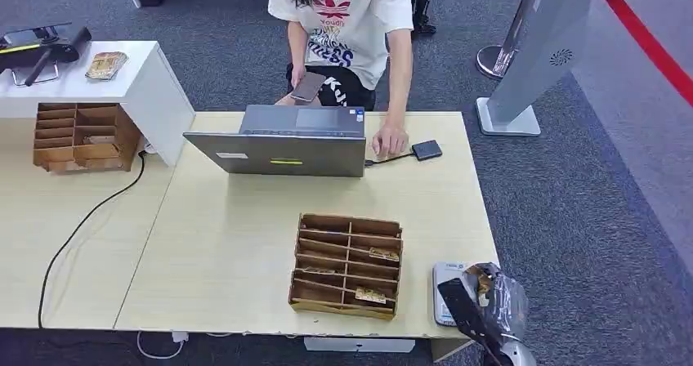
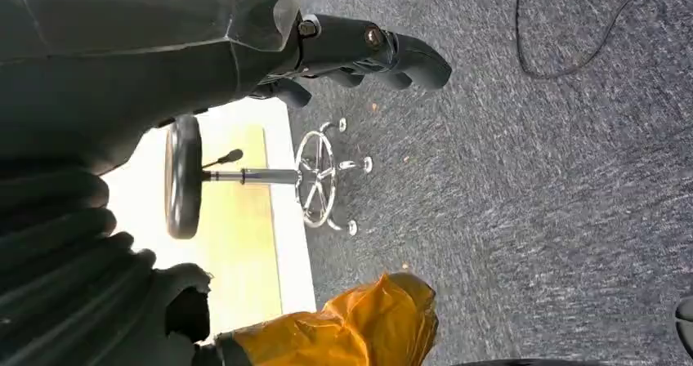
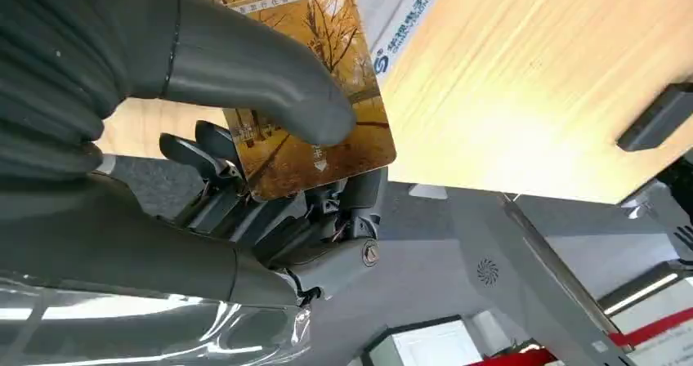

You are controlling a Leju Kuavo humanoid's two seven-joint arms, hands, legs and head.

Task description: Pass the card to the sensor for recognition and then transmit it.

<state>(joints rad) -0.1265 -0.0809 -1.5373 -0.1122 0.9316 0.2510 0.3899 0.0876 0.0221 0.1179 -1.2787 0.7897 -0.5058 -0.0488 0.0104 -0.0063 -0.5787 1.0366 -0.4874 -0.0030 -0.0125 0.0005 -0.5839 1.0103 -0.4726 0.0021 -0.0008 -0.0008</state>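
grey carpet runs around the pale wooden table point(image 1: 245, 252) where i see a person point(image 1: 351, 23) seated behind a laptop point(image 1: 282, 141), with a brown divided box point(image 1: 347, 264) near my right hand point(image 1: 482, 305). that hand pinches the card point(image 3: 315, 96) (autumn trees printed on it), thumb point(image 3: 253, 72) pressed on its face and the dark fingers point(image 3: 212, 158) curled behind it, and just beyond the fingertips lies the white sensor point(image 1: 448, 288) at the table's near edge. my left hand point(image 2: 359, 51) hangs over the carpet near a stool point(image 2: 245, 178), fingers open with nothing in them.
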